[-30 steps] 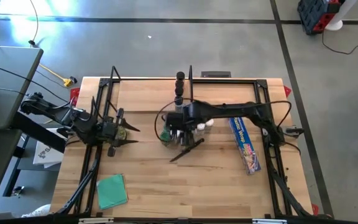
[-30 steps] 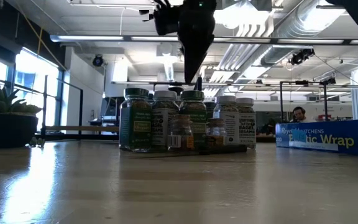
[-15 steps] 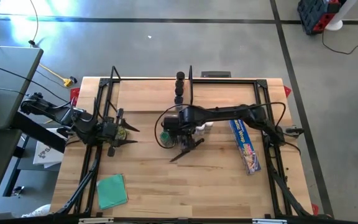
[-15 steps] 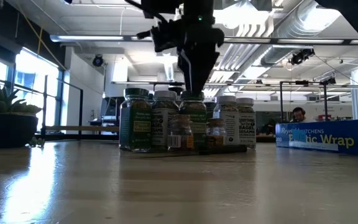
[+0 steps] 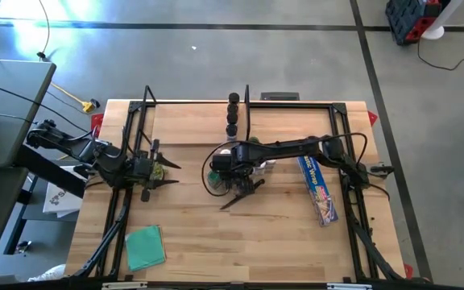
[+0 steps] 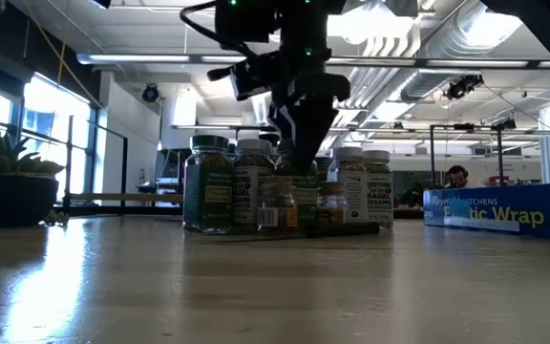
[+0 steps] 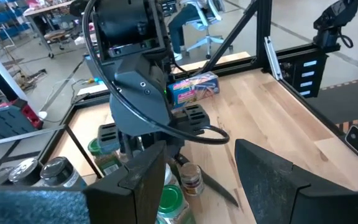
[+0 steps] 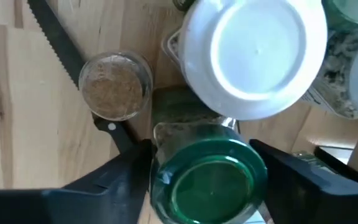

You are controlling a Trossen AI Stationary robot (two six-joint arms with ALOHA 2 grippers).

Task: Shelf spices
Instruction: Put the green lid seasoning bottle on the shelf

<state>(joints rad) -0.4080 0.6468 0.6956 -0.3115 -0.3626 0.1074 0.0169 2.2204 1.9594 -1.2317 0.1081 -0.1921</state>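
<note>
Standing in the spice cluster mid-table, a green-capped glass jar [image 8: 211, 177] sat between the right gripper's [image 8: 207, 171] spread fingers [image 8: 114, 180], not yet pinched.
A white-capped jar [image 8: 253, 56] touched it, a serrated dark-handled knife [image 8: 73, 68] lay beside; the left gripper [image 5: 153, 171], fingers parted, waited near the table's left edge, grasping nothing visible.

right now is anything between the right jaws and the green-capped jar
Nothing visible. The right gripper has a finger on each side of the green-capped jar; the white-capped jar and the knife sit beside it, outside the jaws.
</note>
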